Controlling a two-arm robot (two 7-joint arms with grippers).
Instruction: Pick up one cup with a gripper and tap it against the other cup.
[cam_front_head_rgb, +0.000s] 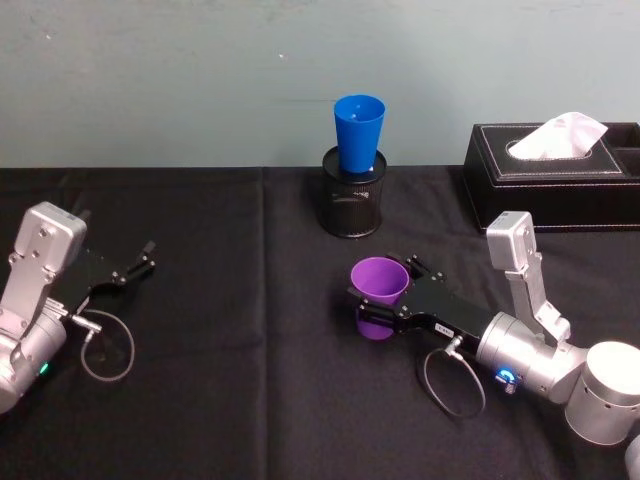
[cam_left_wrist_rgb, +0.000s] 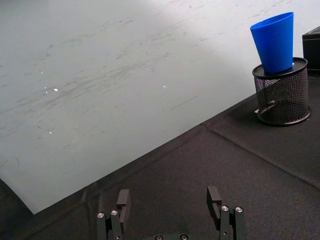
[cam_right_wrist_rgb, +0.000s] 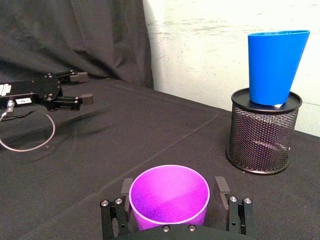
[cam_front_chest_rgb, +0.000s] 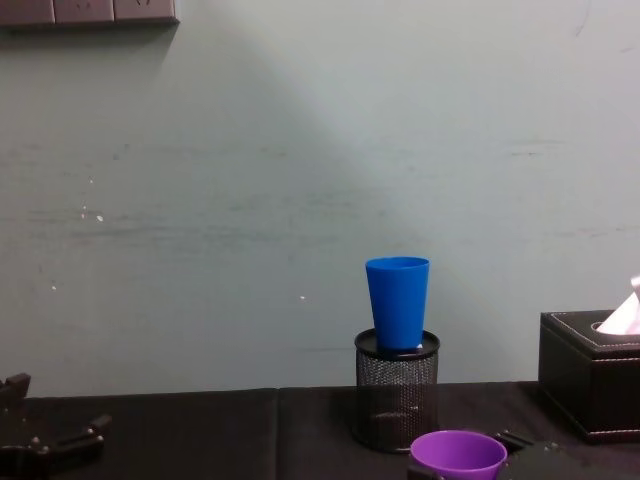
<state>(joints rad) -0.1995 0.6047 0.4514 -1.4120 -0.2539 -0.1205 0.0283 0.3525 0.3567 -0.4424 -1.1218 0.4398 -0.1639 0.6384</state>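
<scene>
I have the right pincer (cam_front_head_rgb: 383, 300) open around the purple cup (cam_front_head_rgb: 379, 279); next, carry it forward to tap the blue cup (cam_front_head_rgb: 359, 132).

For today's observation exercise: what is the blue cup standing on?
The blue cup stands upright on top of an upturned black mesh pen holder. Its base sits on the flat closed end; the holder's contents cannot be seen.

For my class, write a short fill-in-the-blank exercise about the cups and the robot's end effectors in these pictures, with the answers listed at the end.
1. The blue cup stands on a black mesh ____.
2. The right end effector has its fingers on either side of the ____ cup.
3. The left end effector holds nothing, and its fingers are ____.
4. The black box at the right holds white ____.

Answers: pen holder; purple; open; tissues
</scene>
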